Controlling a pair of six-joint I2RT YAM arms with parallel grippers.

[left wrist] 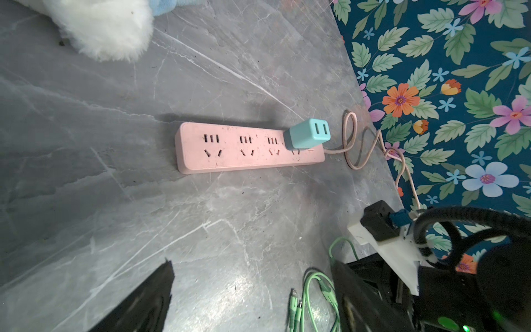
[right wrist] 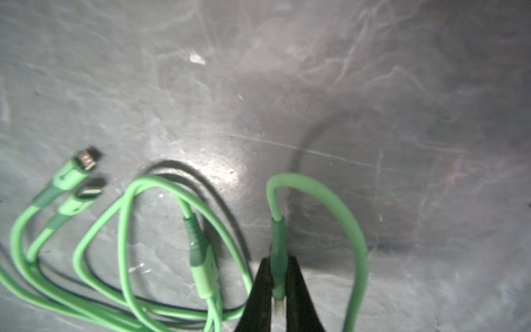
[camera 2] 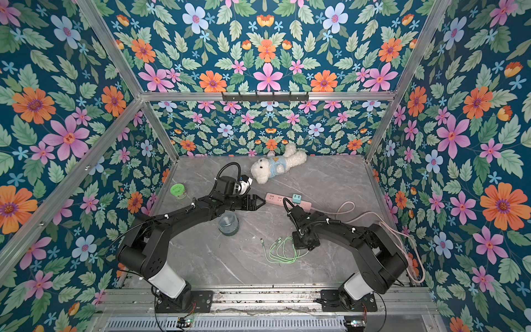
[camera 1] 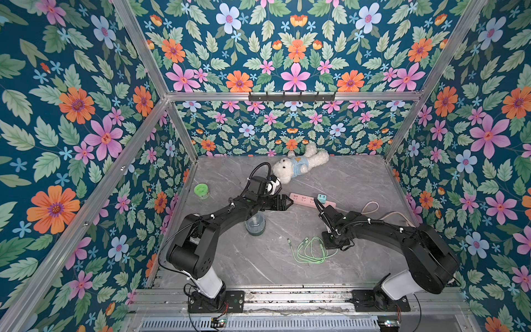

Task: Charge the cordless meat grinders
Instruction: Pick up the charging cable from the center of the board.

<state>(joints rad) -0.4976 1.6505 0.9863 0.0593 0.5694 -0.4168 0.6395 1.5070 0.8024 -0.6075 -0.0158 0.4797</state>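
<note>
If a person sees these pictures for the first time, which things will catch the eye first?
The loud floral wallpaper covering every wall strikes first. On the grey table, a white teddy bear lies at the back and a pink power strip near the middle. Toward the front, the right gripper is shut on a plug of the bright green cable.

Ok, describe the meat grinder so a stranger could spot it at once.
On the grey marble tabletop, find the robot's left arm. Beside its forearm, on the near side, stands the meat grinder, a squat cylinder. Unlike the green-lidded jar by the left wall, it has a translucent grey-blue dome over a teal base.
</note>
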